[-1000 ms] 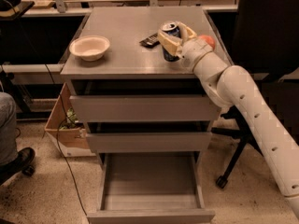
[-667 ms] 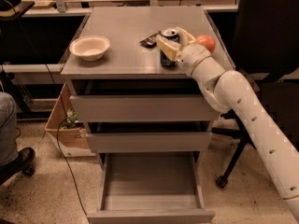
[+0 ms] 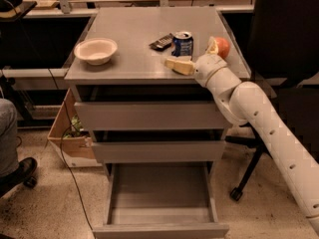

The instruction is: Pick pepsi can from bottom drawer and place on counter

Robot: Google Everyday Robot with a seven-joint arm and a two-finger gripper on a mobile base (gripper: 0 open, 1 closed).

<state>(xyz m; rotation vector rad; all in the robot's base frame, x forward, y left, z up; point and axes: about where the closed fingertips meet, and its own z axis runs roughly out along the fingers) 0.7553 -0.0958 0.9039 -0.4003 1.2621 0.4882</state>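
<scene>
Pepsi can (image 3: pixel 183 44) on counter (image 3: pixel 134 31) beside claw (image 3: pixel 196 57)

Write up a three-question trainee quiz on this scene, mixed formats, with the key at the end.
1. True or false: the bottom drawer is pulled open and holds nothing.
2. Fill in: the pincer is at the front right of the counter, just beside the pepsi can, with its fingers ____.
3. Where is the can? A) in the bottom drawer B) upright on the counter, next to the black snack bar C) lifted in the pincer
Key: 1 true; 2 open; 3 B.
</scene>
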